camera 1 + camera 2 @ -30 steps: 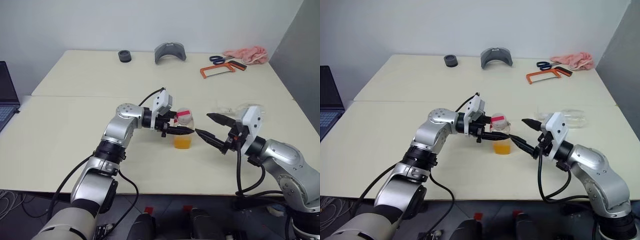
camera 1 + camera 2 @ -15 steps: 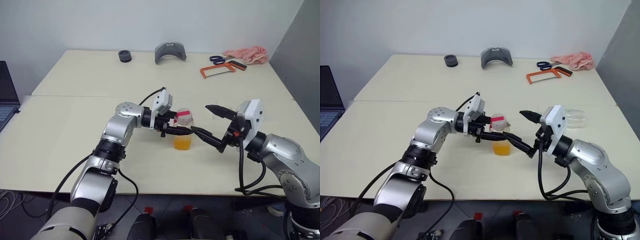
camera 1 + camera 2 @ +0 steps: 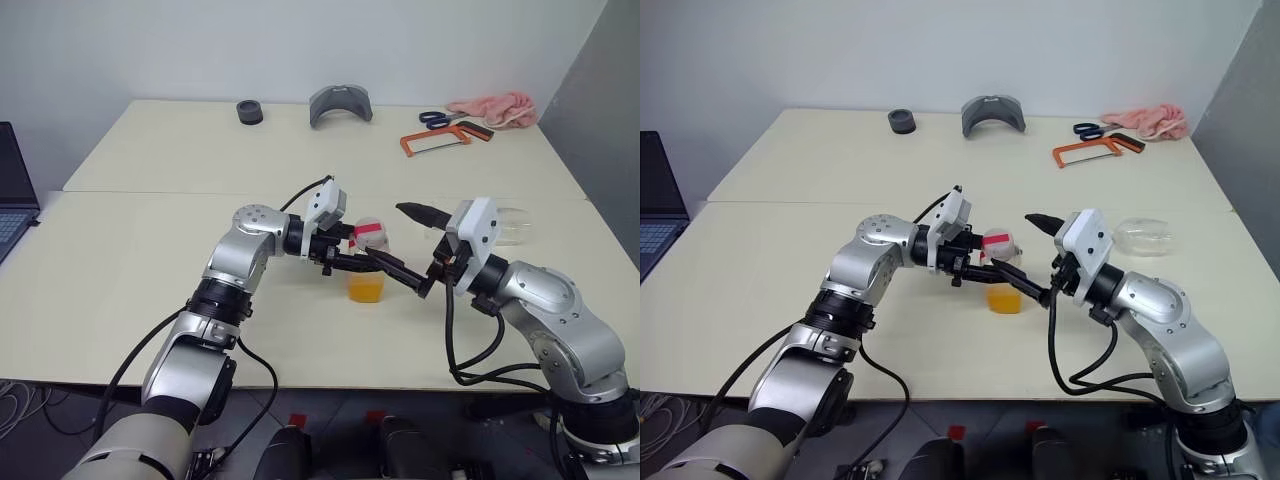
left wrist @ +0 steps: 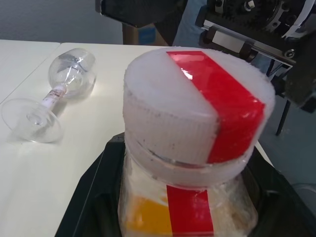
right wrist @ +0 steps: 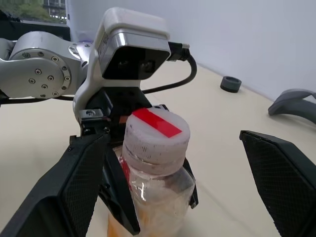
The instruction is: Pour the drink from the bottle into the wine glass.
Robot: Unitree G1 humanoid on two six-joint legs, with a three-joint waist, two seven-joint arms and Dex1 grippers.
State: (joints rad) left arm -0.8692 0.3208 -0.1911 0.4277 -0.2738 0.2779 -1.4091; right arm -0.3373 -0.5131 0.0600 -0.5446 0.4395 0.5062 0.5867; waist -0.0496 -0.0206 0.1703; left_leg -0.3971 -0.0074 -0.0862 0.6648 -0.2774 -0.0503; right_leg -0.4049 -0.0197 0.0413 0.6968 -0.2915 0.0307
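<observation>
Head view: my left gripper (image 3: 362,262) clamps the bottle (image 3: 366,262) mid-table; my right gripper (image 3: 408,246) gapes wide around its cap (image 3: 369,232).

Left wrist: wine glass (image 4: 55,94) lies toppled.

Right wrist: centre fingers (image 5: 74,185) on cap, then twist.

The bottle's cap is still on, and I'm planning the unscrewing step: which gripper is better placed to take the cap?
Probably the right. The right gripper is open with its fingers either side of the cap, while the left gripper is shut on the bottle, holding it upright on the table.
</observation>
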